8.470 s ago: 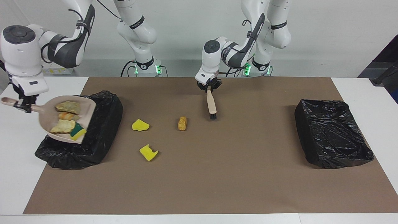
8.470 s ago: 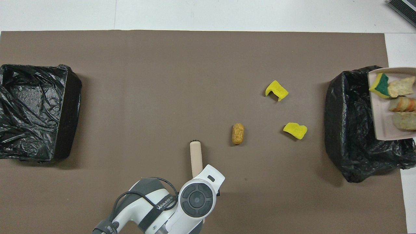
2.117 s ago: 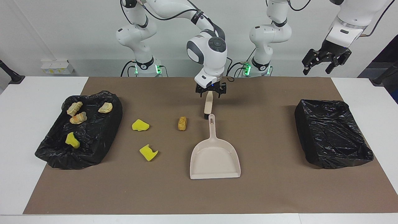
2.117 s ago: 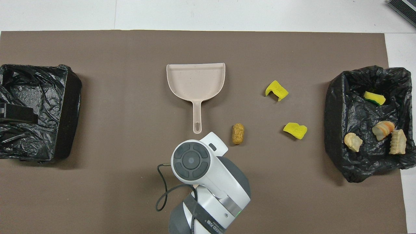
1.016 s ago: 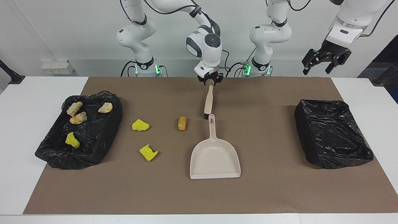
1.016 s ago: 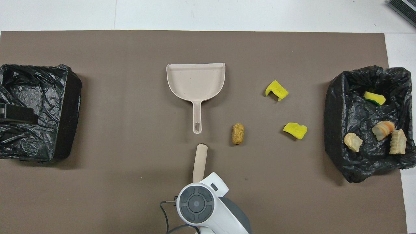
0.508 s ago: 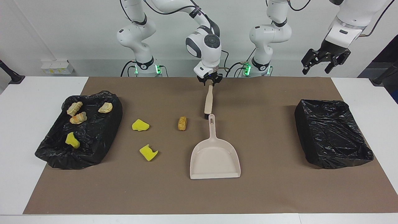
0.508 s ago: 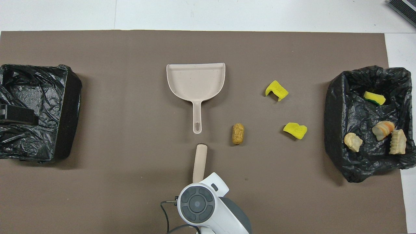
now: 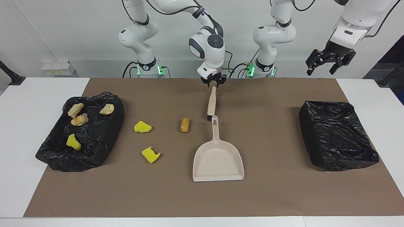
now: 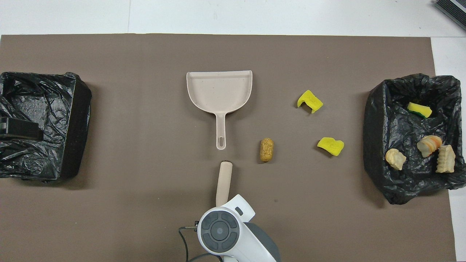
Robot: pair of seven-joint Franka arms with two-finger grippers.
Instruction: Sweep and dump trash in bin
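Two yellow sponge pieces (image 9: 142, 126) (image 9: 151, 154) and a brown bread chunk (image 9: 185, 125) lie on the brown mat; the overhead view shows them too (image 10: 309, 101) (image 10: 330, 146) (image 10: 266, 149). The beige dustpan (image 9: 217, 160) lies flat mid-mat with its handle toward the robots. The brush (image 9: 211, 102) lies just nearer to the robots than that handle. My right gripper (image 9: 213, 82) is closing on the end of the brush handle. My left gripper (image 9: 325, 66) is open, empty and raised over the left arm's end of the table.
A black-lined bin (image 9: 104, 138) at the right arm's end holds several scraps: bread chunks (image 9: 75, 109) and a yellow sponge piece (image 9: 73, 142). A second black-lined bin (image 9: 315, 138) at the left arm's end holds nothing.
The dustpan's load now lies in the bin and the pan lies mid-mat. The left gripper let go of the brush and rose. The right gripper came to the brush handle's end and is closing.
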